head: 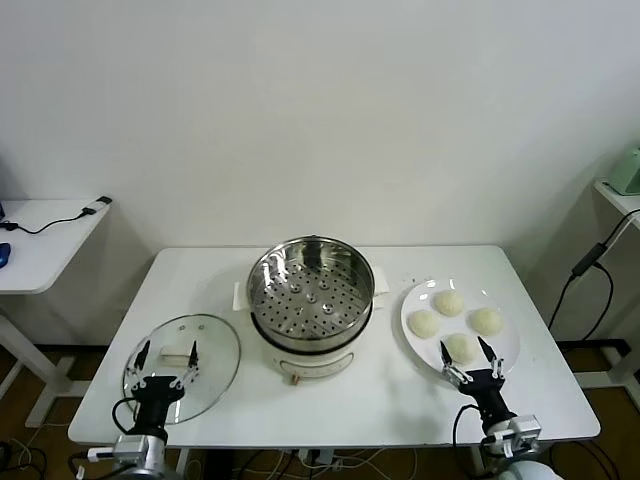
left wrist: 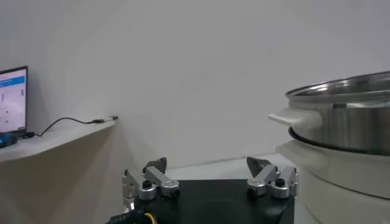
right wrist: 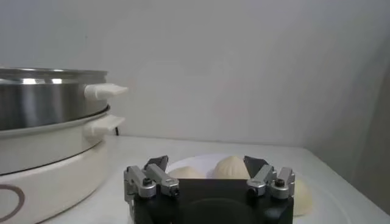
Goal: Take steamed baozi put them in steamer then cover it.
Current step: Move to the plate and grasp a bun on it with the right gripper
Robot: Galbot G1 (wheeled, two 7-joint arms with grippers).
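Several cream-white steamed baozi point(head: 450, 302) lie on a white plate point(head: 505, 350) at the table's right. The steel steamer point(head: 310, 285) with its perforated tray stands open in the middle on a cream base. Its glass cover point(head: 215, 355) with a cream handle lies flat at the front left. My right gripper point(head: 470, 358) is open at the plate's near edge, right at the nearest baozi point(right wrist: 233, 167). My left gripper point(head: 166, 363) is open over the cover's near part, around the handle point(head: 177, 352) as seen from above.
The white table point(head: 345, 415) ends just behind both grippers. A side desk point(head: 45, 235) with a cable stands at the left and another table edge at the far right. The steamer wall point(left wrist: 350, 125) rises well to the right of my left gripper point(left wrist: 210, 167).
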